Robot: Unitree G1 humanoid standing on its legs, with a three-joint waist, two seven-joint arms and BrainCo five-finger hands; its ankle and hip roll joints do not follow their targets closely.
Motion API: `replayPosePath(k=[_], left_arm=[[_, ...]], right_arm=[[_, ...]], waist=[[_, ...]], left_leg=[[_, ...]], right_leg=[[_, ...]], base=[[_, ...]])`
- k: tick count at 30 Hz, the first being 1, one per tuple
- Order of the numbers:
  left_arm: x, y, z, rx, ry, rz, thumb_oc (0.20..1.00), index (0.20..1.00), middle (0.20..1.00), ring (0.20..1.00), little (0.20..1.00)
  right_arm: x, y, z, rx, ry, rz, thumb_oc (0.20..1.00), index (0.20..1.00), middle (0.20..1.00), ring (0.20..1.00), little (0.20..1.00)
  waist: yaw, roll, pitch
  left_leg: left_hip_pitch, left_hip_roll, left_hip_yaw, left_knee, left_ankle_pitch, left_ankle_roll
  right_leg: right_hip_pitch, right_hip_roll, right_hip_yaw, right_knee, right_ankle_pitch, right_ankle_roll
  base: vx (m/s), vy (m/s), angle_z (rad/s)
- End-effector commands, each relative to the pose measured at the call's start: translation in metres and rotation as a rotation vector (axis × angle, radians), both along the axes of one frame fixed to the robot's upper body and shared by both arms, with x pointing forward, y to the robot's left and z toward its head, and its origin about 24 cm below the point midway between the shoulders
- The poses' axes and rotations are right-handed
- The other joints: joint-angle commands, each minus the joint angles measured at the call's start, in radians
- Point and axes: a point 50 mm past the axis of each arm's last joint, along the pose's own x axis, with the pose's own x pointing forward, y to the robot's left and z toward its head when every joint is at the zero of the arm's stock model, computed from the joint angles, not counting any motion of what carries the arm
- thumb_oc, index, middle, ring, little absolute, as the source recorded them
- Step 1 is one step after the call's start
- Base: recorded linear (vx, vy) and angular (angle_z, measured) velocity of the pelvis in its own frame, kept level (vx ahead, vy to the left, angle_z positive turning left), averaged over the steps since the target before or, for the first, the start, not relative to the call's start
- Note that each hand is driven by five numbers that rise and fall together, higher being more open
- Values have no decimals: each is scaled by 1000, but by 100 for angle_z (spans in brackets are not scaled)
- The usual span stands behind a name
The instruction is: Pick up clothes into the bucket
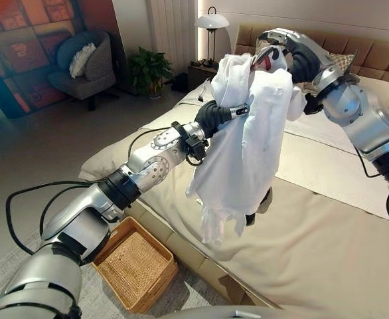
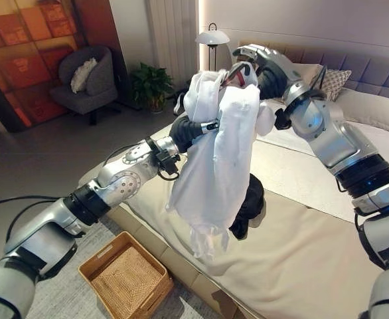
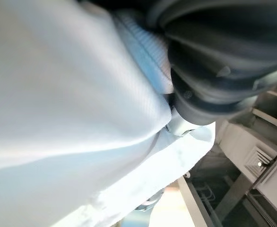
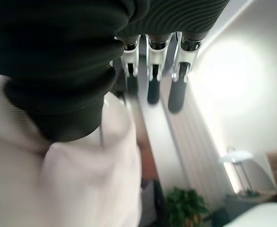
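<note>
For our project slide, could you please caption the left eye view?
Both hands lift a white garment above the bed; a wicker basket waits on the floor beside it.

Left hand (image 1: 237, 109) fingers buried in white garment (image 1: 244, 153); dark item (image 2: 249, 206) half-hidden behind it.

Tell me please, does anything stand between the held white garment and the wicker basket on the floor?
The bed's edge does. The white garment hangs above the bed; the wicker basket sits open on the floor below, nearer the robot.
</note>
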Motion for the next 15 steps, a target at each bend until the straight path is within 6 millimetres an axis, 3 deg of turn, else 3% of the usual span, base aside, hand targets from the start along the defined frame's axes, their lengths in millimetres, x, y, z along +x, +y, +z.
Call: replayPosePath(k=[1,9,11,14,15], left_arm=[[15,20,40,-177,-97,130,200,200,200,200,200],[27,52,43,-210,-116,333,200,200,200,200,200],[31,87,46,-157,-186,517,200,200,200,200,200],[29,103,48,-113,-230,592,200,200,200,200,200],[27,126,54,-34,-312,702,200,200,200,200,200]], right_arm=[[2,-18,19,38,-53,-75,1000,1000,1000,1000,1000],[-1,-46,-21,144,42,-158,1000,1000,1000,1000,1000],[-7,-65,-42,176,103,-211,1000,1000,1000,1000,1000],[-13,-77,-51,210,128,-242,1000,1000,1000,1000,1000],[-19,-90,-64,252,167,-279,1000,1000,1000,1000,1000]], waist=[[33,-60,-14],[45,-58,6],[51,-56,19],[57,-56,26],[62,-55,34]], left_leg=[[15,-23,-1,72,-117,9],[5,-25,-9,79,-119,13],[0,-26,-13,83,-121,15],[-5,-27,-16,90,-121,14],[-10,-27,-19,94,-121,14]], right_leg=[[-28,-74,-18,88,-23,75],[-35,-77,-26,95,-25,74],[-38,-78,-27,95,-26,73],[-40,-78,-31,98,-28,73],[-42,-79,-35,100,-29,73]], base=[[0,0,0],[0,0,0],[0,0,0],[1,-2,3],[2,-3,8]])
